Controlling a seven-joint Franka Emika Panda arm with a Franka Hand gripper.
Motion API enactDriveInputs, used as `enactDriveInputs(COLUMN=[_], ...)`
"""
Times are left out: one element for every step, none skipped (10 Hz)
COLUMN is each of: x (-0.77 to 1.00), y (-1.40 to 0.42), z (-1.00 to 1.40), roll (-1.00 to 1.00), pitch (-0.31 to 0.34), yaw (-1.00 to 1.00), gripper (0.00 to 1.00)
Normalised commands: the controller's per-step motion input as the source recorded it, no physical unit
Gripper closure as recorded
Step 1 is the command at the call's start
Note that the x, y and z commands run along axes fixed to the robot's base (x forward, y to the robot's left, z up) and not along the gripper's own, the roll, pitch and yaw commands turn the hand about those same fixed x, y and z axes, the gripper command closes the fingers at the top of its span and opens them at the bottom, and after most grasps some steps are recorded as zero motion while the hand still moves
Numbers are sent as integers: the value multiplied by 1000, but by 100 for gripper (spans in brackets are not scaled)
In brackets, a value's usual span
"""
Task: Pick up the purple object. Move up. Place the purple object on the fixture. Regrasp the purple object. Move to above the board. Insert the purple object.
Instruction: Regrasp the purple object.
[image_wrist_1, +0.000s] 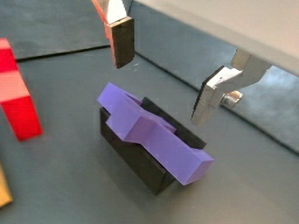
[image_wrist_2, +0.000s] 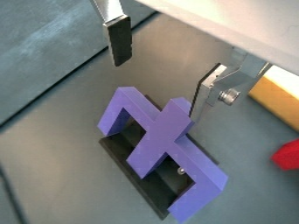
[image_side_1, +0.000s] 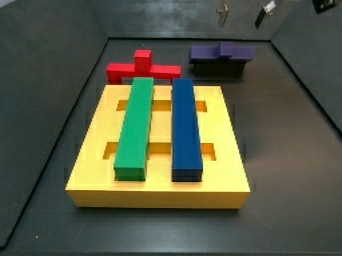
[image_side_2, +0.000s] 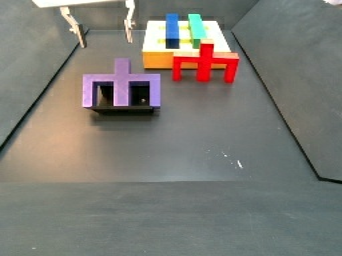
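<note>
Purple object (image_side_2: 122, 90) sits on the fixture (image_side_2: 123, 108), matte blocky plastic, a wide bar with a central stub, cross-like in a wrist view (image_wrist_2: 158, 147). In that side view its long axis runs 9 to 3 o'clock and the stub points to 12. Fixture is a small black box-like holder (image_wrist_1: 138, 160) under it, standing on the dark floor. Pincer (image_wrist_1: 170, 74) hangs above the piece, jaws spread wide and holding nothing; flat silver fingers (image_wrist_1: 216, 90) with dark pads, one on each side, clear of the purple plastic. In a side view the pincer (image_side_2: 102, 29) is at about 11 o'clock from the piece. Board (image_side_1: 94, 157), a big yellow slotted block, carries a long green bar (image_side_1: 134, 128) and a long blue bar (image_side_1: 186, 128) lying parallel. Red cross-shaped block (image_side_1: 142, 68) lies just beyond the board, near the fixture. No readable writing anywhere.
</note>
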Motion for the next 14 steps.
enactDriveInputs(x=[0, 0, 0, 0, -17, 0, 0, -31, -120, -163, -94, 66, 131, 83], y=[-269, -214, 0, 0, 0, -9, -86, -203, -263, -260, -206, -9, 0, 3], z=[-220, -231, -271, -220, -134, -74, -14, -74, -154, -174, -280, -309, -340, -323], roll=[1000, 1000, 923, 920, 1000, 1000, 1000, 906, 923, 871, 626, 254, 6, 0], pitch=[0, 0, 103, 157, 180, 211, 226, 111, 71, 37, 0, 0, -9, -63], yaw=[-77, -120, -126, -91, -94, -143, -129, -63, 0, 0, 0, 0, 0, 0], gripper=[0, 0, 0, 0, 0, 0, 0, 0, 0, 0, 0, 0, 0, 0])
